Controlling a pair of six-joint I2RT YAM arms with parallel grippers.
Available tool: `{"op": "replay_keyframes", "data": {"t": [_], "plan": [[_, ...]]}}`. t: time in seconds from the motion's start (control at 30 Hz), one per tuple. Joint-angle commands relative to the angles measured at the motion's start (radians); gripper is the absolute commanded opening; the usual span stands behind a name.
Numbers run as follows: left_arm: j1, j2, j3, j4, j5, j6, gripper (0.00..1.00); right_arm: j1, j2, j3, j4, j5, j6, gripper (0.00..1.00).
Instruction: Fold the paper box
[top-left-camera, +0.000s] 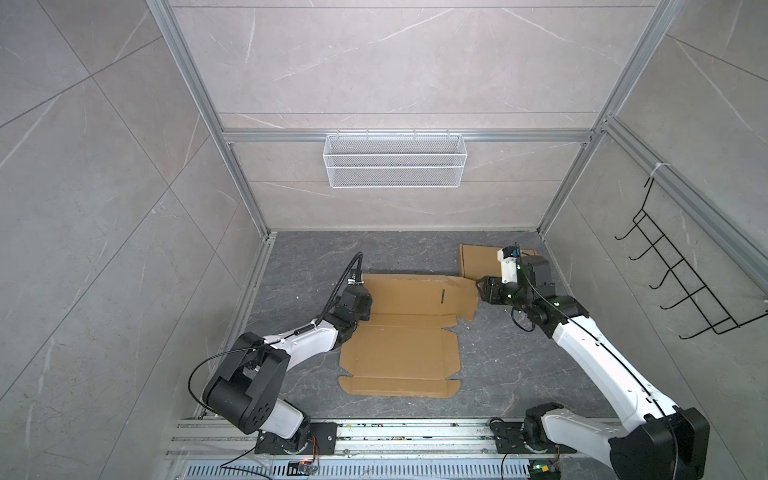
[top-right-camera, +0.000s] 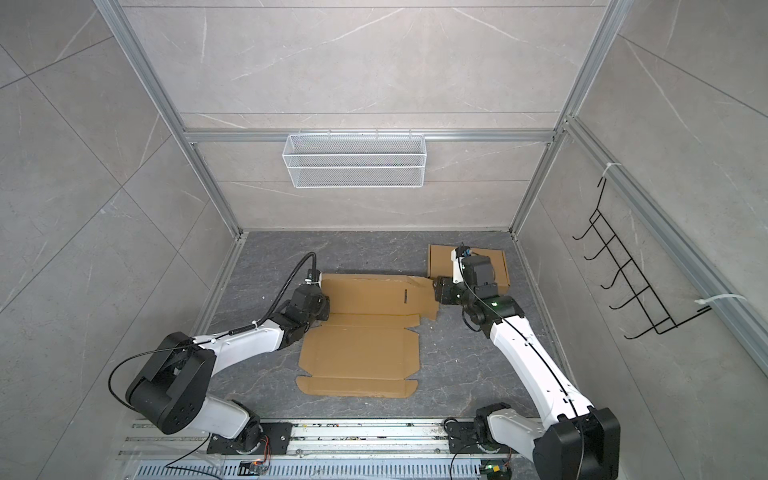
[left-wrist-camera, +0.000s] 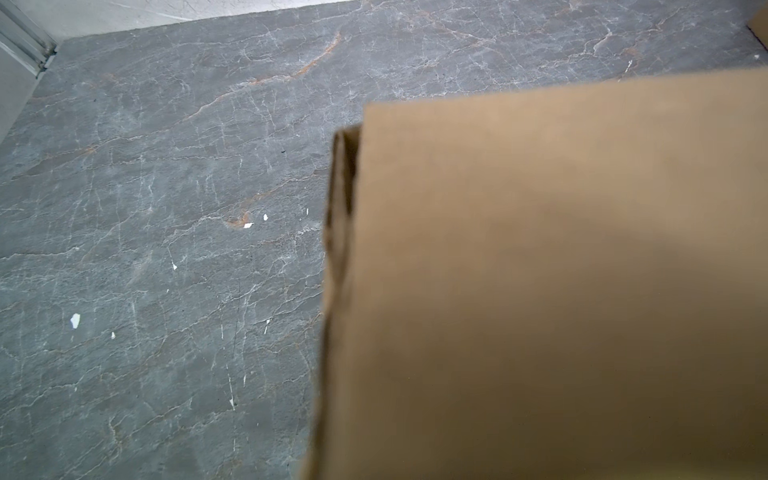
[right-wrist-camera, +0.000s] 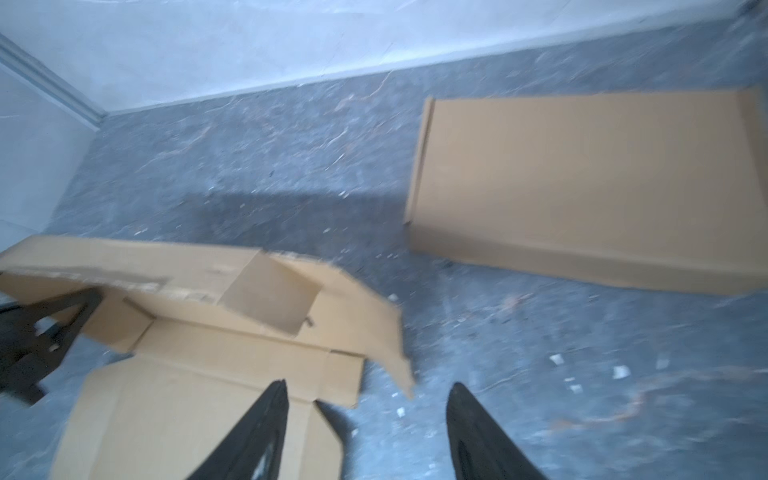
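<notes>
On grey floor (top-left-camera: 415, 253), paper box (left-wrist-camera: 540, 291) hides closed left tool (top-left-camera: 365, 309) tips; blurred right tool (right-wrist-camera: 368, 384) stands open.

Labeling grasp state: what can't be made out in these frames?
- Left gripper: tips under its own wrist in both top views, behind the paper box flap in left wrist view, blurred in right wrist view.
- Black mark on the box: too small to read.
- Folded box: partly behind the right arm in both top views.
</notes>
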Motion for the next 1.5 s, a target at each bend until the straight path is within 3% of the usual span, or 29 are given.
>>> {"op": "replay_keyframes", "data": {"t": [0.0,0.07,0.3,0.5,0.7,0.93,1.2,1.47], "plan": [[0.011,0.010,0.018,-0.090,0.011,0.069,0.00,-0.018,0.107,0.020,-0.091,-0.050,-0.142,0.67],[0.012,0.013,0.026,-0.094,0.014,0.073,0.00,-0.018,0.159,0.029,-0.069,-0.133,-0.199,0.68],[0.013,0.028,0.037,-0.097,0.025,0.069,0.00,-0.018,0.299,0.028,-0.016,-0.233,-0.305,0.66],[0.014,0.029,0.050,-0.107,0.020,0.055,0.00,-0.017,0.309,0.023,0.007,-0.280,-0.314,0.46],[0.017,0.013,0.057,-0.109,0.009,-0.028,0.00,-0.014,0.281,0.027,-0.018,-0.288,-0.294,0.19],[0.019,0.005,0.065,-0.100,-0.017,-0.083,0.00,0.025,0.195,0.021,-0.011,-0.262,-0.293,0.11],[0.018,0.005,0.074,-0.103,-0.053,-0.136,0.00,0.168,0.137,0.023,-0.046,-0.079,-0.358,0.05],[0.016,-0.015,0.050,-0.064,-0.066,-0.167,0.00,0.291,0.157,0.081,-0.030,-0.046,-0.299,0.01]]}}
